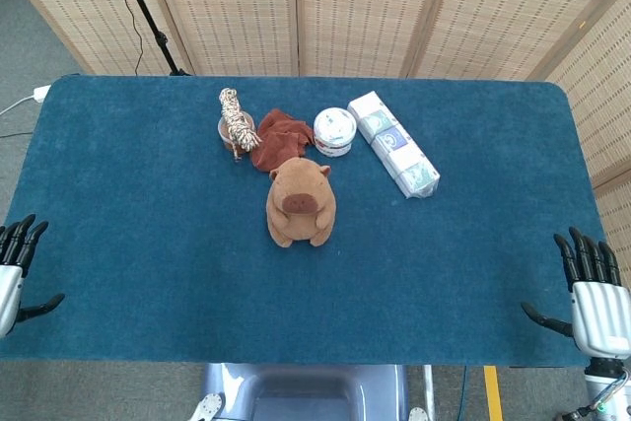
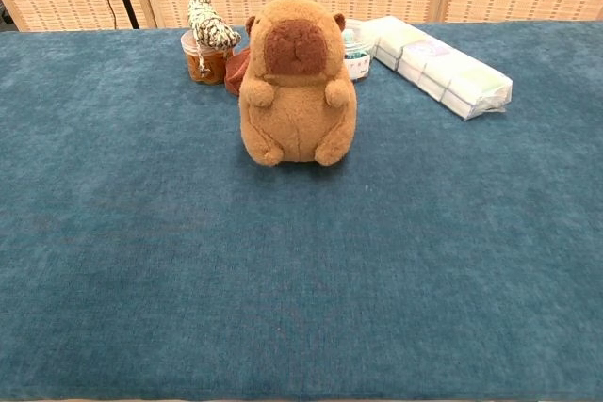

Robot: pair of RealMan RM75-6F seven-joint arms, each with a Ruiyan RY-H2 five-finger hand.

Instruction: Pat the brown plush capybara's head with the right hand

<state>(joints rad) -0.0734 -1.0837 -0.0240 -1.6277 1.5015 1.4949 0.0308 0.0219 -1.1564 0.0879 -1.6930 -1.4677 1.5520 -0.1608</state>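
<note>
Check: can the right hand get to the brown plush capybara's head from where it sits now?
Probably yes. The right hand is open at the table's near right edge, and only bare blue cloth lies between it and the upright brown plush capybara.

One brown plush capybara (image 1: 300, 203), one rust-red cloth (image 1: 281, 137), one small jar (image 1: 233, 131) topped by one twist of rope (image 1: 236, 117), one round white tub (image 1: 334, 131) and one wrapped row of tissue packs (image 1: 393, 144) share one blue table (image 1: 148, 204); two robot hands, left hand (image 1: 14, 270) and right hand (image 1: 588, 288), occupy the lower corners.
</note>
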